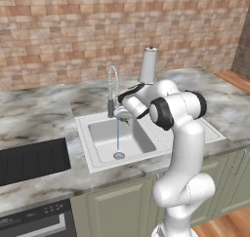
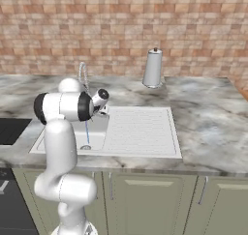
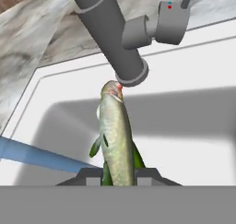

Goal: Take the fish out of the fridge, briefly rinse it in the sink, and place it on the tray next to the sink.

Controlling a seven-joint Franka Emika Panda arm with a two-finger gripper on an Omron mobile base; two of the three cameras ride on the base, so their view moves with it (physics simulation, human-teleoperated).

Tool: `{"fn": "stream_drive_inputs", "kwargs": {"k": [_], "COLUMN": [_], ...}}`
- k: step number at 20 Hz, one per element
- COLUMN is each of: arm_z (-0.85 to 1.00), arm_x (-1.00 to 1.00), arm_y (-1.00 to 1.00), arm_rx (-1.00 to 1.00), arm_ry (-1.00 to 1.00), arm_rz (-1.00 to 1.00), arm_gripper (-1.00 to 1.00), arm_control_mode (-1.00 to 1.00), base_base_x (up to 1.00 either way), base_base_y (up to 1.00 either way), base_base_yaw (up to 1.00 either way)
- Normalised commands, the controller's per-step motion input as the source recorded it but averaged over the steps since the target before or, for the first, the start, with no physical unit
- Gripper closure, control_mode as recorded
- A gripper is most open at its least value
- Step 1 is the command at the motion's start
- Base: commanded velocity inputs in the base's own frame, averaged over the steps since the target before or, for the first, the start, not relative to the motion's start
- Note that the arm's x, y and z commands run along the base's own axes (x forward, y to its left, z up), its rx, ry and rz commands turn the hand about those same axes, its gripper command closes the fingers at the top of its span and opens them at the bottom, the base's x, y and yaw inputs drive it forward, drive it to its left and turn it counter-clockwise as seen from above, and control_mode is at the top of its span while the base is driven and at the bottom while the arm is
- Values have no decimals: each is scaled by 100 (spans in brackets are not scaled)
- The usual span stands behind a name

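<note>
In the left base view, the arm (image 1: 183, 148) is seen rising from the lower right, bent at the elbow and reaching left and forward over the sink (image 1: 100, 146). The wrist ends just beside the chrome faucet (image 1: 113, 87), and a small greenish shape, the fish (image 1: 125, 120), is glimpsed under the hand above the basin. A thin stream of water (image 1: 117, 136) is seen falling to the drain. The black tray (image 1: 31, 160) lies on the worktop (image 1: 34, 116) to the left of the sink, and a paper towel roll (image 1: 148, 65) stands behind the sink.

In the right base view, the arm rises from the lower left, with the forearm held level and the hand pointed at the faucet. The ribbed drainboard (image 2: 140, 130) is seen right of the basin, with water running into the basin.

In the hand view, the claw (image 3: 120, 174) is closed on the fish's tail end, its 2 dark tips pressed on either side. The fish extends straight away from the claw, its head just by the foot of the faucet's body, over the white basin. The water stream passes left of the fish; whether they touch cannot be told.
</note>
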Motion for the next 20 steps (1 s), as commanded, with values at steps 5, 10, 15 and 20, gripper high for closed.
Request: {"fn": "stream_drive_inputs", "kwargs": {"k": [5, 10, 15, 20], "arm_z": [0, 0, 5, 55], "arm_x": [13, -39, -96, -100], "arm_y": [-3, 0, 0, 11], "arm_rx": [0, 4, 9, 11], "arm_ry": [0, 2, 0, 0], "arm_rz": [-16, -4, 0, 0], "arm_gripper": [100, 100, 100, 100], "arm_control_mode": [-100, -100, -100, -100], "base_base_x": [0, 0, 0, 0], "base_base_y": [0, 0, 0, 0], "base_base_yaw": [0, 0, 0, 0]}}
